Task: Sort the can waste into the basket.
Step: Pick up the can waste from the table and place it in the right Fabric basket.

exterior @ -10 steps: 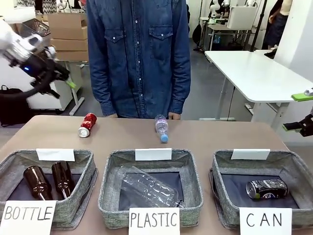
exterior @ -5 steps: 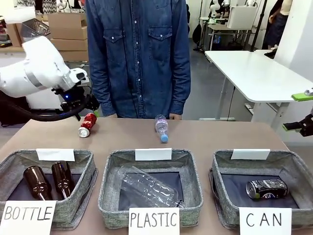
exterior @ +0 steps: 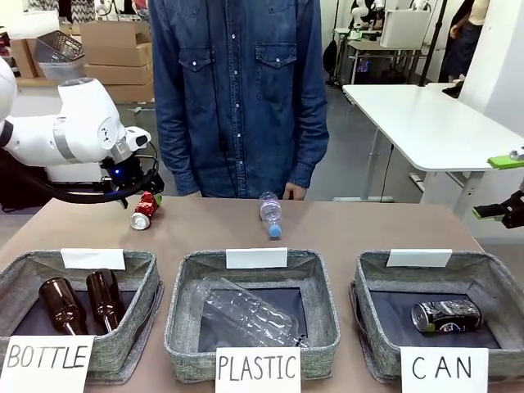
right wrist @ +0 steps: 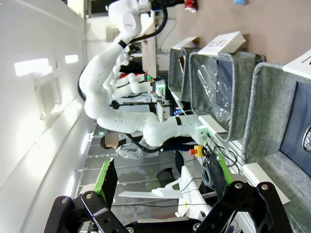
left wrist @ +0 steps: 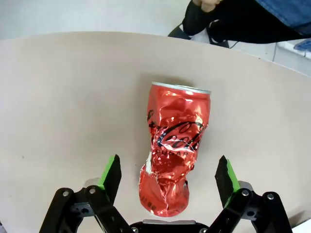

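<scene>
Centrally between the wide-open, empty fingers of the left gripper (left wrist: 168, 171), the crumpled red can (left wrist: 174, 145) lies on its side on the table (left wrist: 58, 97), near the far edge. Likely risk: its dented, tapering wall slips or rolls as the jaws close, perhaps toward that edge. Bare tabletop surrounds it; a plastic bottle (exterior: 270, 214) lies well apart. The CAN basket (exterior: 366, 286), holding the dark can (exterior: 446, 315), sits to the right of the PLASTIC basket (exterior: 332, 311). The right gripper (right wrist: 163, 174) is wide and empty.
</scene>
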### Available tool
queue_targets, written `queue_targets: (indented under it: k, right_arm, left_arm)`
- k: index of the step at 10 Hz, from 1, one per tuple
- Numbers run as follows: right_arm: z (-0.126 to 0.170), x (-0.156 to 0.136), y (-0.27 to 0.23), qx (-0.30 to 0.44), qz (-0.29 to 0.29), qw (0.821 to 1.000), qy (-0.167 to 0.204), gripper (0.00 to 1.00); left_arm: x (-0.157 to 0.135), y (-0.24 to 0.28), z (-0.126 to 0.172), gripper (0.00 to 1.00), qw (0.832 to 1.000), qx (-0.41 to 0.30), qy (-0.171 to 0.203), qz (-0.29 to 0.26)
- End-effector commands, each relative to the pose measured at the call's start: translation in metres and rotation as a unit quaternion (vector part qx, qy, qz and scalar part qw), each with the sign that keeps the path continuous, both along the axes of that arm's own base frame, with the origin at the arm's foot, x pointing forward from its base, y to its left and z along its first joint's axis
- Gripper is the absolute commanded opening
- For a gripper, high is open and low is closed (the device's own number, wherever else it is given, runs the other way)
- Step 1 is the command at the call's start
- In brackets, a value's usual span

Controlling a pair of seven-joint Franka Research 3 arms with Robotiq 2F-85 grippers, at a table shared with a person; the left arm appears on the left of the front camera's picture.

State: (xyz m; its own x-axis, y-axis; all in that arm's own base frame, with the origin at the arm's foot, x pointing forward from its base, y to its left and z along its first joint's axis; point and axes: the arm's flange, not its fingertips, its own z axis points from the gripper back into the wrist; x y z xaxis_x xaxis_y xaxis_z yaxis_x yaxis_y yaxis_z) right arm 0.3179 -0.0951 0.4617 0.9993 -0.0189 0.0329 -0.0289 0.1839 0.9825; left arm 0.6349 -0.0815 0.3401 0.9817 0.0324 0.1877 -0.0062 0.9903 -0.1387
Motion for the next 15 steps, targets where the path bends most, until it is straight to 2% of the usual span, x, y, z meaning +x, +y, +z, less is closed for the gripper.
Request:
queue_targets:
  k: [1,3,4,5,6,7,9,10,11,12,13,15]
  right_arm:
    - [0.000,-0.001,-0.002,-0.001,0.007,1.000,-0.008,1.00]
    - [0.000,-0.001,-0.002,-0.001,0.007,1.000,-0.008,1.00]
    - [0.000,-0.001,-0.002,-0.001,0.007,1.000,-0.008,1.00]
    - [0.000,-0.001,-0.002,-0.001,0.007,1.000,-0.008,1.00]
    - [0.000,-0.001,-0.002,-0.001,0.007,1.000,-0.008,1.00]
    - [0.000,-0.001,-0.002,-0.001,0.007,1.000,-0.008,1.00]
    - [0.000,-0.001,-0.002,-0.001,0.007,1.000,-0.008,1.00]
    - [0.000,-0.001,-0.002,-0.001,0.007,1.000,-0.008,1.00]
    - [0.000,-0.001,-0.002,-0.001,0.007,1.000,-0.008,1.00]
    - [0.000,-0.001,-0.002,-0.001,0.007,1.000,-0.008,1.00]
    - [0.000,-0.001,-0.002,-0.001,0.007,1.000,-0.008,1.00]
    - [0.000,-0.001,-0.002,-0.001,0.007,1.000,-0.008,1.00]
  left_arm:
    - [0.012,-0.003,-0.011,1.00,1.000,0.006,0.015,0.006]
    - [0.022,0.000,-0.023,1.00,1.000,0.018,0.011,0.004]
    - [0.025,0.001,-0.026,0.75,1.000,0.027,0.009,0.002]
    - [0.022,0.000,-0.023,0.40,1.000,0.030,0.006,0.001]
    - [0.021,-0.001,-0.020,0.15,1.000,0.031,0.005,0.004]
    - [0.021,0.000,-0.019,0.00,0.999,0.032,0.003,0.004]
    - [0.021,-0.001,-0.019,0.00,0.999,0.034,0.004,0.007]
    - [0.021,0.000,-0.018,0.04,0.999,0.036,0.004,0.007]
    - [0.021,0.001,-0.015,0.00,0.999,0.034,0.002,0.011]
    - [0.021,0.005,-0.008,0.00,0.999,0.028,0.008,0.021]
    - [0.019,0.016,0.009,0.00,1.000,0.014,0.006,0.018]
    - [-0.007,0.064,0.078,0.00,0.997,-0.063,-0.024,-0.032]
